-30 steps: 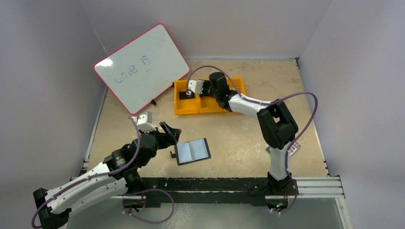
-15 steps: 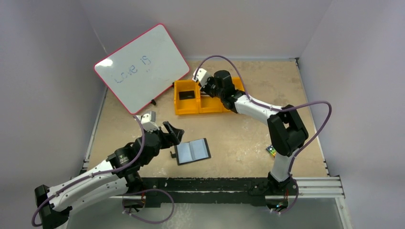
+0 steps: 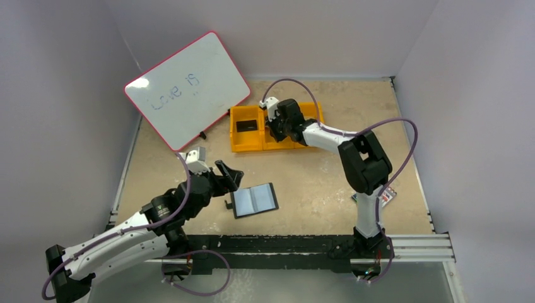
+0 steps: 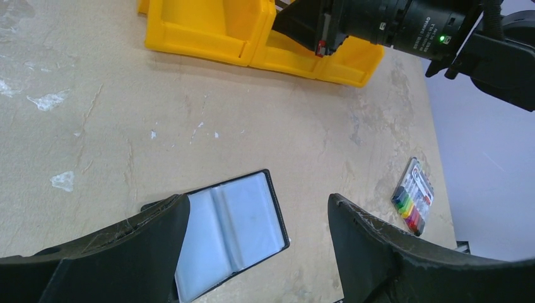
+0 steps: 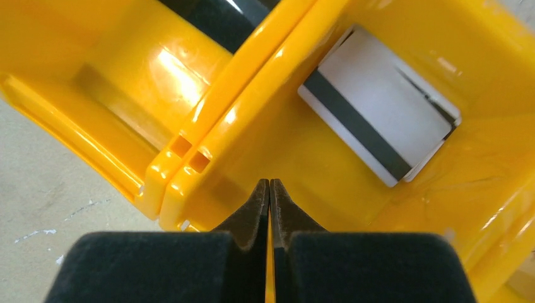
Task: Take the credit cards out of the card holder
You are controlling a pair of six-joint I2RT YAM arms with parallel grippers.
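Note:
The card holder lies open on the table, black with grey-clear sleeves; no card shows in them in the left wrist view. My left gripper is open and empty just left of it, above its left page. A black credit card lies in the left compartment of the orange tray. A white card with a dark stripe lies on top of other cards in the middle compartment. My right gripper is shut and empty over that compartment's near wall.
A pink-rimmed whiteboard leans at the back left, next to the tray. A pack of coloured markers lies at the right near my right arm's base, also in the left wrist view. Walls close in the table.
My right gripper came down over the middle compartment. The black card now shows uncovered. My left arm barely moved.

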